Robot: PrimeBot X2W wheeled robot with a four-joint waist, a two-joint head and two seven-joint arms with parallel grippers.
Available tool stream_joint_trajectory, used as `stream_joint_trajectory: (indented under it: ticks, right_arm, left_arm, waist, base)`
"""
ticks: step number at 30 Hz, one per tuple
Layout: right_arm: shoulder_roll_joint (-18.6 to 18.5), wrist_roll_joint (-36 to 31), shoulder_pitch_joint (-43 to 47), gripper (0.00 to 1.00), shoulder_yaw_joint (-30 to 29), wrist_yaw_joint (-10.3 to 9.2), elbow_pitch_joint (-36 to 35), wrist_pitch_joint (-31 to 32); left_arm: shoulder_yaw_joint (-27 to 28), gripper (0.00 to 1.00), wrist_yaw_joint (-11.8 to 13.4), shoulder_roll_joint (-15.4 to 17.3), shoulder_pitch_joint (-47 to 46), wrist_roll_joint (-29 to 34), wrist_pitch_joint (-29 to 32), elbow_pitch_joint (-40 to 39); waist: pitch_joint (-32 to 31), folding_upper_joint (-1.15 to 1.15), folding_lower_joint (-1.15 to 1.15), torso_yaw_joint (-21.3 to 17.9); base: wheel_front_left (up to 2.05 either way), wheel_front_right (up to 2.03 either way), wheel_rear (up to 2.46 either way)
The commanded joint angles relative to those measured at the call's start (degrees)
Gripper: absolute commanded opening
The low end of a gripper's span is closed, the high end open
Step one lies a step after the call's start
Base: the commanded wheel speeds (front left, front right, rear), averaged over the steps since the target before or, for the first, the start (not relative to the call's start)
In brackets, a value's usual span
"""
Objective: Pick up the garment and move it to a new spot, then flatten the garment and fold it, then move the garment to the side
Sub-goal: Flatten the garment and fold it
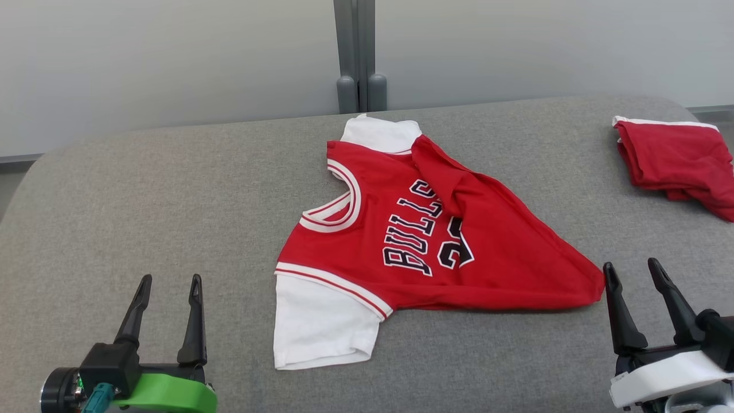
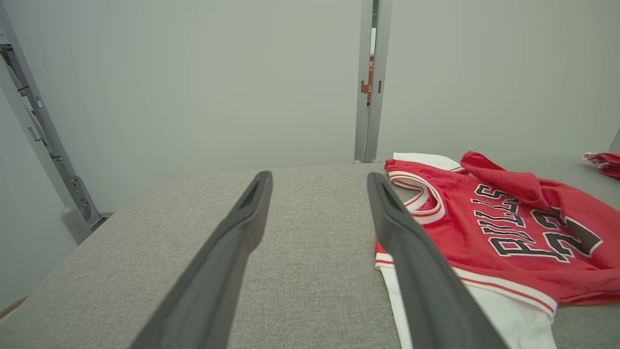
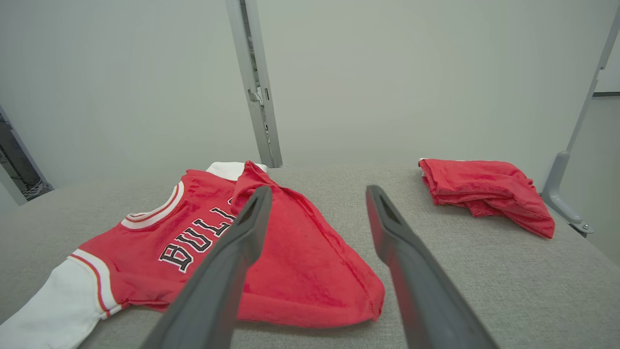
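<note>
Our left hand and right hand stand open and empty, either side of the rumpled Bulls jersey.

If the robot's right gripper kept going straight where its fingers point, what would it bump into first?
Probably nothing soon: the right gripper points along bare grey table between the red jersey and the folded red cloth. It might brush the jersey's hem; depth is hard to judge.

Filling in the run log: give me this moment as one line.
jersey: on table, part folded over, not flat | left gripper: open, empty | right gripper: open, empty, near jersey corner
</note>
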Motion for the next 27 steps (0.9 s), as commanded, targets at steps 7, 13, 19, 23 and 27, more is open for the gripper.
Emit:
stream_joint_trajectory:
  ticks: [7,13,19,23,27]
  right_arm:
    - [1.73,-1.40,2.02,1.00,0.05,-0.08,-1.72,0.07]
    - [1.66,-1.94,1.94,1.00,0.20,-0.08,-1.83,0.19]
    - [1.87,-1.95,1.98,1.00,-0.11,-0.08,-1.83,0.05]
    - [1.61,-1.39,2.04,1.00,-0.46,-0.08,-1.24,-0.28]
    - [1.53,-1.57,1.90,1.00,-0.52,-0.08,-0.69,-0.53]
  left_arm:
    - [-0.03,1.00,0.33,0.96,0.94,-0.63,0.82,-0.55]
    - [-0.32,1.00,0.26,1.27,1.27,-1.12,1.50,-1.31]
    - [-0.55,1.00,0.26,1.63,1.72,-1.55,2.09,-1.96]
    - [-0.61,1.00,0.36,1.99,1.99,-1.89,2.37,-2.50]
    - [-0.74,1.00,0.52,2.14,2.07,-2.15,2.69,-2.87]
  waist:
    - [-0.81,0.00,0.00,0.50]
    - [-1.09,0.00,0.00,0.95]
    - [-1.22,0.00,0.00,1.47]
    - [-1.40,0.00,0.00,1.81]
    - [-1.54,0.00,0.00,2.09]
  base:
    - [0.00,0.00,0.00]
    - [0.00,0.00,0.00]
    - [0.00,0.00,0.00]
    - [0.00,0.00,0.00]
    - [0.00,0.00,0.00]
